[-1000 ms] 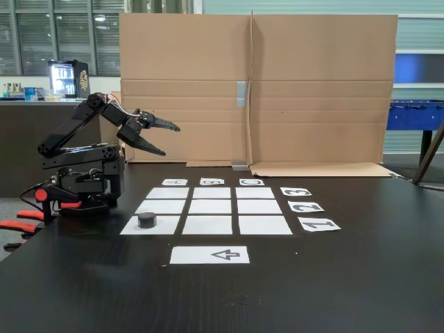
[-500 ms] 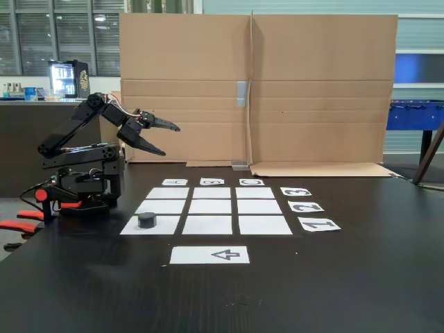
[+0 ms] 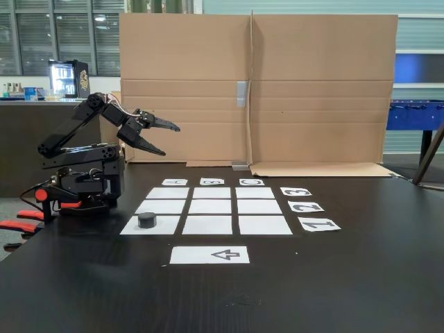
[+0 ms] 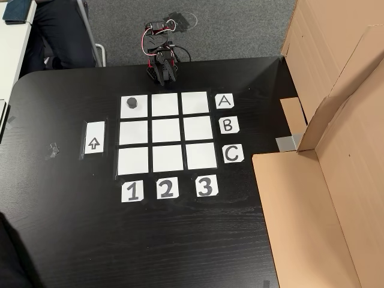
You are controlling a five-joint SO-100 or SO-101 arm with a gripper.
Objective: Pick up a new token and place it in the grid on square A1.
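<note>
Sitting on square A1 (image 4: pixel 134 111), the token (image 4: pixel 132 103) is occupying the corner of the grid (image 4: pixel 167 132) that lines up with the A label (image 4: pixel 224 101) and the 1 label (image 4: pixel 132 191). In the fixed view the same token (image 3: pixel 146 220) is resting on the near-left paper, well apart from the gripper (image 3: pixel 170 140), which is hanging in the air at about one o'clock from it with its two fingers spread apart and nothing between them. The arm (image 3: pixel 80 163) is standing folded on the black table (image 3: pixel 347 291) at about ten o'clock from the token. In the other view the arm (image 4: pixel 162 60) is standing just beyond the grid's edge, at about one o'clock from the token. The arrow strip (image 4: pixel 94 137) is lying beside the grid at about eight o'clock from the token.
</note>
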